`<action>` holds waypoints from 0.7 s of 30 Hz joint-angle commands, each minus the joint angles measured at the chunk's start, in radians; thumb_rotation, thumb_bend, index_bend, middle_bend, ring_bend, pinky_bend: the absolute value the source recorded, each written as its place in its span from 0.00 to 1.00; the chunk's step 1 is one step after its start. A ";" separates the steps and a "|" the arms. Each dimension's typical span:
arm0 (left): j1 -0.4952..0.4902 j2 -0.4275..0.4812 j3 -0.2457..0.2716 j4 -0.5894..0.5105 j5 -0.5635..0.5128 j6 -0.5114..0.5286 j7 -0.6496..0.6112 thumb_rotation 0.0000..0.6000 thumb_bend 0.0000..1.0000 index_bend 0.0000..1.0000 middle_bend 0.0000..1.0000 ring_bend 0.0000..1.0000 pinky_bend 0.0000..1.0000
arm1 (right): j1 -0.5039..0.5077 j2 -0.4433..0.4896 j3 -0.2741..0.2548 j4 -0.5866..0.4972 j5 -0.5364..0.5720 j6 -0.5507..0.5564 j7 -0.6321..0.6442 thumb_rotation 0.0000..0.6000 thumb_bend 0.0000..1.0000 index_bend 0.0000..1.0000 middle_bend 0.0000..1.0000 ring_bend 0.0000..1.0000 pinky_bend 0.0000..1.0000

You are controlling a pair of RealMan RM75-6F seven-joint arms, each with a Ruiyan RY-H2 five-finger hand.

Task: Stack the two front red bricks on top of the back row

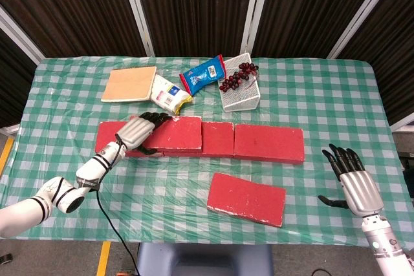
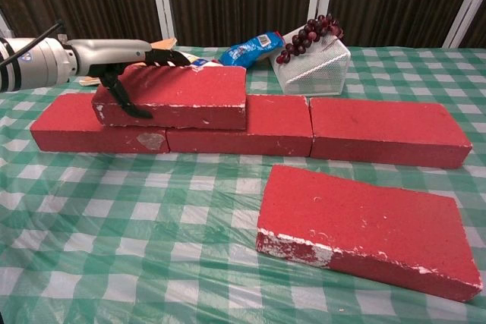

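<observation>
A red brick (image 1: pixel 176 135) (image 2: pixel 178 95) lies on top of the back row, over the joint between the left brick (image 1: pixel 107 138) (image 2: pixel 83 130) and the middle brick (image 1: pixel 217 139) (image 2: pixel 250 133). My left hand (image 1: pixel 138 132) (image 2: pixel 125 62) grips its left end, fingers over the top and thumb on the front face. The right back brick (image 1: pixel 269 143) (image 2: pixel 387 138) carries nothing. A second loose red brick (image 1: pixel 246 198) (image 2: pixel 364 225) lies flat in front, slightly askew. My right hand (image 1: pixel 351 183) hovers open at the table's right front, fingers spread, holding nothing.
Behind the row are a tan board (image 1: pixel 129 83), a white snack packet (image 1: pixel 169 94), a blue packet (image 1: pixel 202 74) (image 2: pixel 254 47) and a white wire basket (image 1: pixel 242 96) (image 2: pixel 315 66) with dark grapes (image 1: pixel 237 76) (image 2: pixel 307 36). A green checked cloth under plastic covers the table.
</observation>
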 commanded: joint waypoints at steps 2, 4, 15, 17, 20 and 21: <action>-0.002 -0.003 0.004 0.005 0.000 0.002 -0.007 1.00 0.27 0.00 0.33 0.24 0.23 | -0.001 0.001 0.000 -0.001 0.000 0.002 -0.001 1.00 0.19 0.00 0.00 0.00 0.00; -0.004 -0.003 0.007 0.006 0.001 -0.001 -0.010 1.00 0.27 0.00 0.30 0.20 0.20 | -0.001 0.001 0.000 -0.002 0.001 0.002 -0.001 1.00 0.19 0.00 0.00 0.00 0.00; -0.010 -0.007 0.016 0.012 -0.005 -0.005 -0.009 1.00 0.28 0.00 0.12 0.02 0.11 | -0.002 0.002 0.001 -0.003 0.001 0.005 0.000 1.00 0.19 0.00 0.00 0.00 0.00; -0.010 -0.006 0.016 0.010 -0.006 -0.002 -0.009 1.00 0.28 0.00 0.10 0.01 0.10 | -0.002 0.002 0.000 -0.003 0.000 0.006 0.000 1.00 0.19 0.00 0.00 0.00 0.00; -0.009 -0.004 0.019 0.006 -0.007 -0.002 -0.008 1.00 0.28 0.00 0.06 0.00 0.10 | -0.002 0.001 0.001 -0.002 0.001 0.006 -0.001 1.00 0.19 0.00 0.00 0.00 0.00; -0.009 -0.003 0.019 0.004 -0.007 -0.001 -0.009 1.00 0.28 0.00 0.05 0.00 0.09 | -0.003 0.001 0.001 -0.003 0.002 0.007 0.000 1.00 0.19 0.00 0.00 0.00 0.00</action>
